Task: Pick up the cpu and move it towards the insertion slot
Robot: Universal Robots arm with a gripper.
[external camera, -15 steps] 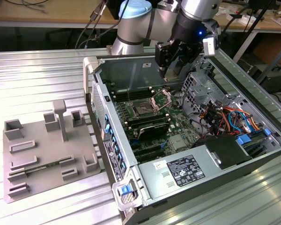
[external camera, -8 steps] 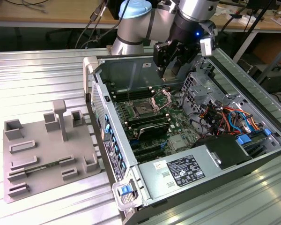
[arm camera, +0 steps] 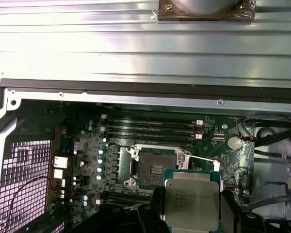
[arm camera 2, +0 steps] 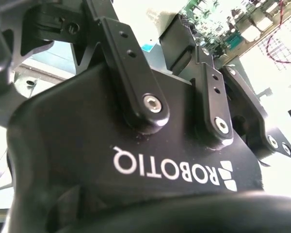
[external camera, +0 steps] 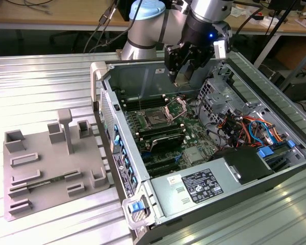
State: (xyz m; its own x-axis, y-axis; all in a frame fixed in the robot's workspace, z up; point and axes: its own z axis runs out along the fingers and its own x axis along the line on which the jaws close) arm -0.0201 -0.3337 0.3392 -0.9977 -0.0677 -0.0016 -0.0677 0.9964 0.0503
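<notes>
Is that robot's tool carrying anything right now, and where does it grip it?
Yes: the tool holds the cpu by two opposite edges, metal top showing, above the motherboard near the open insertion slot.

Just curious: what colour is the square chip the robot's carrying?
Silvery metal top on a green edge; the cpu shows best in the first wrist view.

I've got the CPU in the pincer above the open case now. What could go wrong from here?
1. The cpu hangs beside the insertion slot, not over it; lowering now could hit the frame.
2. The raised wire lever stands near the pincer and might snag.
3. The pincer holds only the chip's edges, so a bump could tilt it.
</notes>
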